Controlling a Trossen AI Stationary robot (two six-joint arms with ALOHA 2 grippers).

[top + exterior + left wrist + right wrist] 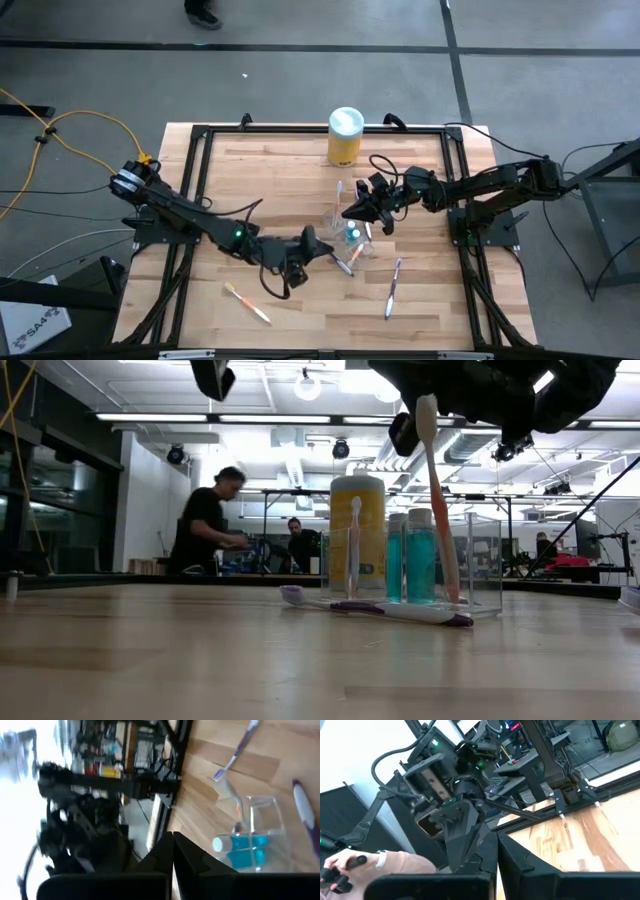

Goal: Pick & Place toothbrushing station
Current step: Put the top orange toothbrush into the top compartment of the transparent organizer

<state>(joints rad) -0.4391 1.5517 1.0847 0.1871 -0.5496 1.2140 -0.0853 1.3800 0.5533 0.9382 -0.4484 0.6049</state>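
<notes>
The right gripper (pixel 352 211), jaws closed and empty, hangs over the clear cup (pixel 345 226) (blue tube (pixel 420 555) inside). At the cup's seven o'clock, the left gripper (pixel 322 252) sits pinched closed, a purple toothbrush (pixel 375 610) lying nearby.

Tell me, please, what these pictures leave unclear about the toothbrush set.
Pink toothbrush: its head overlaps the right end effector in the low view; contact unclear.
Blue tube: label too small in every view.
Clear cup: partly under that end effector in the high view.

both pincers crowding clear cup (pixel 350 232), yellow canister (pixel 344 137) behind, left tabletop (pixel 240 180) open
</notes>
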